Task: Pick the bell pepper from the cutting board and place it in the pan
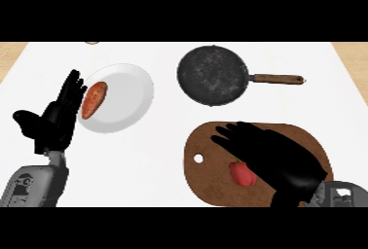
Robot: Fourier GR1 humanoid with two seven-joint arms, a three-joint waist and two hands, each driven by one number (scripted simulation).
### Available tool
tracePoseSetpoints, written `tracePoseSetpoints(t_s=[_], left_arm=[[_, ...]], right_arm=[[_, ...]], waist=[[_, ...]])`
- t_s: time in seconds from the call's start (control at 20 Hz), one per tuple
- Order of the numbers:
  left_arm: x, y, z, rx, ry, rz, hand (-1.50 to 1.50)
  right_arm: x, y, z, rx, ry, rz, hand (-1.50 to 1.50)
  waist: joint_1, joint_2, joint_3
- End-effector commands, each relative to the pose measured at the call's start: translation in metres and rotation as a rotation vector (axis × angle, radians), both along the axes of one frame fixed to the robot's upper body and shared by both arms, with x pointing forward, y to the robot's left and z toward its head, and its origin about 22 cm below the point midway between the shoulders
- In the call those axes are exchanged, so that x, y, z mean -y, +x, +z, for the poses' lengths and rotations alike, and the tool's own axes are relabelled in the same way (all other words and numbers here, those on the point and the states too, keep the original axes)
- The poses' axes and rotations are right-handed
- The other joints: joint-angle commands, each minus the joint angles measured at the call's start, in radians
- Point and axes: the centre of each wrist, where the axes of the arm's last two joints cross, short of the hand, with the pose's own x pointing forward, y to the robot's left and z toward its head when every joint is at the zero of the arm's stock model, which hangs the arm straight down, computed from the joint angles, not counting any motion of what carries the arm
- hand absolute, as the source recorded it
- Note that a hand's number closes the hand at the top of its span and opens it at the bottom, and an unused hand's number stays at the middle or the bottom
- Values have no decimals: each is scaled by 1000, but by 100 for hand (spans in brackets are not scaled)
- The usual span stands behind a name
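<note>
Here the bell pepper (243, 174) lies under the right hand's (277, 155) fingers (229, 136)

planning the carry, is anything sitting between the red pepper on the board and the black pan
Nothing visible does. The red bell pepper lies on the brown wooden cutting board, partly under the right hand. Bare white counter separates the board from the black frying pan. The white plate sits off to the left.

White desk (165, 160) filling nearly the whole view, evenly lit. Pale wood-toned strips (13, 53) showing past both far corners.
</note>
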Motion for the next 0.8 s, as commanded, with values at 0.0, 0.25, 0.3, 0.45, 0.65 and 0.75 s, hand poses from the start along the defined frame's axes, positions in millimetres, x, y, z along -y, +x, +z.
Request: tracePoseSetpoints(t_s=[0.0, 0.25, 0.3, 0.45, 0.65, 0.75], left_arm=[[-7, 3, 3, 15, 6, 10, 0], [-9, 7, 3, 7, -3, 4, 0], [7, 3, 0, 13, 7, 0, 0], [2, -10, 7, 1, 10, 10, 0], [0, 0, 6, 10, 11, -7, 0], [16, 7, -1, 17, 2, 3, 0]], right_arm=[[-10, -2, -11, -4, -35, 21, -150], [-20, -6, -15, 35, -124, 12, -150], [-18, -5, -19, 37, -168, -3, -150], [-29, -8, -26, 52, -245, -18, -150], [-24, -4, -46, 70, -290, -11, -150], [-25, 2, -32, 50, -285, -19, -150]], waist=[[-1, 0, 0], [-2, 0, 0], [-2, -1, 0], [3, -2, 0], [-1, 0, 0], [-3, 0, 0]])
